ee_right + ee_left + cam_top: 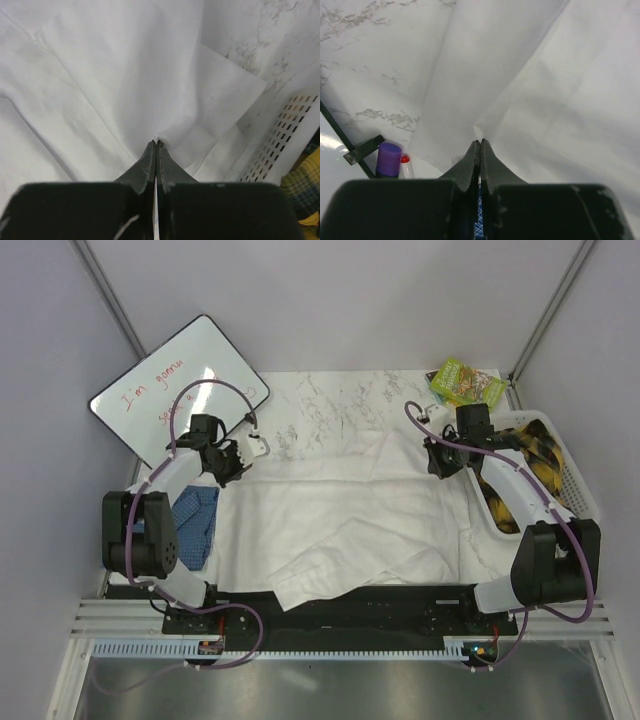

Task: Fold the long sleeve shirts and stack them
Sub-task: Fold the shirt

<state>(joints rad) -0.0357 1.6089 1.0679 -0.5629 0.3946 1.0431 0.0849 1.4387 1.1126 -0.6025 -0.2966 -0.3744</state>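
Shut tight at the left gripper point(480, 143), tips pressed together on a small peak of the white shirt point(545, 100). Same at the right gripper point(156, 143): clamped on a raised pinch of that cloth, creases fanning out from the tips.

Seen from above, gripped at the shirt's two far corners, one by each arm. Spread across the middle of the marble table point(330, 400), with the long axis running left to right between the arms and one loose corner pointing at the near edge. Cannot tell which way the collar lies.

Two shirts counted. One white, large, plain, softly wrinkled, with folded layers overlapping. One blue check shirt point(197, 520), folded flat at the left edge of the table beside the left arm's base, partly under the white one.

Further out: one white perforated basket point(580, 490) on the right with a yellow and dark plaid cloth point(540, 455) in it, one whiteboard point(170, 390) far left, one purple-capped marker point(388, 157), one green packet point(465, 382).
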